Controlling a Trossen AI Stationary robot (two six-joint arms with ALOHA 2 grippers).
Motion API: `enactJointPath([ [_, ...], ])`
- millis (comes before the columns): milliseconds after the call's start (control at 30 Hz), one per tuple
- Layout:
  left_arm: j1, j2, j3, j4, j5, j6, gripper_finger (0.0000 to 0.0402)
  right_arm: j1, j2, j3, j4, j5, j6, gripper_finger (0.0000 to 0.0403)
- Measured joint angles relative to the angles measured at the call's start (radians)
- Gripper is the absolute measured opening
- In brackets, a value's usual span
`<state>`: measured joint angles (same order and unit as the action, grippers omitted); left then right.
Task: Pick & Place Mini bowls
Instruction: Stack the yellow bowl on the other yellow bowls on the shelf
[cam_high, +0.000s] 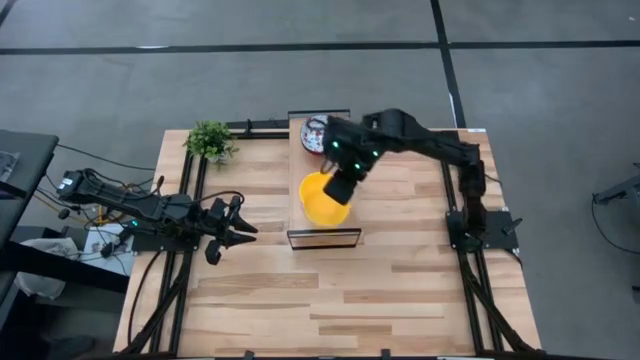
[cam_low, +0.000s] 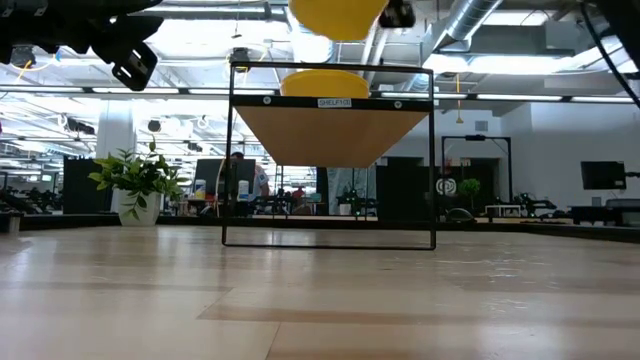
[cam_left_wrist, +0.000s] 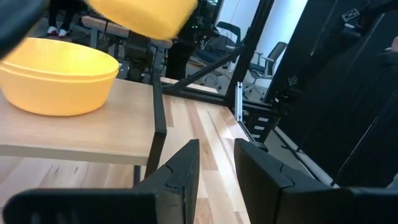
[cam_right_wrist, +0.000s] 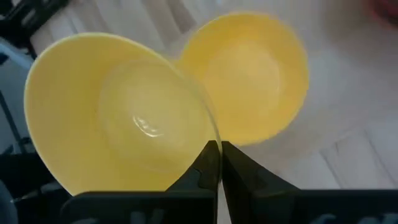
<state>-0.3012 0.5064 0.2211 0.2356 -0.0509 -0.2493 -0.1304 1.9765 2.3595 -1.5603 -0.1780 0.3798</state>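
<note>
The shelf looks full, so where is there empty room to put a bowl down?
The wide wooden table in front of the shelf is bare. So is the strip between the plant and the shelf. On the shelf it's crowded: a yellow bowl, a speckled bowl and the right claw above.

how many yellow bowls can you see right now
2. One plain yellow round bowl hangs pinched in the right end effector above the shelf; another yellow bowl sits on the wooden shelf. Others may be hidden under the arm.
</note>
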Motion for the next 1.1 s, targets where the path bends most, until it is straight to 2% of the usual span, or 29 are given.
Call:
enactJointPath([
  [100, 0.000, 0.000, 0.000, -0.001, 0.000, -0.002, 0.0099, -0.053, 0.002, -0.030, 0.007, -0.025, -0.007, 0.0000],
  [200, 0.000, 0.000, 0.000, -0.001, 0.000, 0.003, 0.0099, -0.100, 0.027, -0.016, -0.008, 0.004, -0.007, 0.0000],
  [333, 0.000, 0.000, 0.000, -0.002, 0.000, 0.006, 0.0099, -0.147, 0.034, -0.012, 0.082, -0.003, -0.013, 0.0000],
  [433, 0.000, 0.000, 0.000, -0.002, 0.000, 0.006, 0.0099, -0.168, 0.041, -0.012, 0.071, -0.007, -0.014, 0.0000],
  [733, 0.000, 0.000, 0.000, -0.002, 0.000, 0.009, 0.0099, -0.173, 0.042, -0.015, 0.065, -0.008, -0.014, 0.0000],
  [1100, 0.000, 0.000, 0.000, -0.001, 0.000, 0.006, 0.0099, -0.158, 0.041, -0.109, 0.081, -0.006, -0.023, 0.0000],
])
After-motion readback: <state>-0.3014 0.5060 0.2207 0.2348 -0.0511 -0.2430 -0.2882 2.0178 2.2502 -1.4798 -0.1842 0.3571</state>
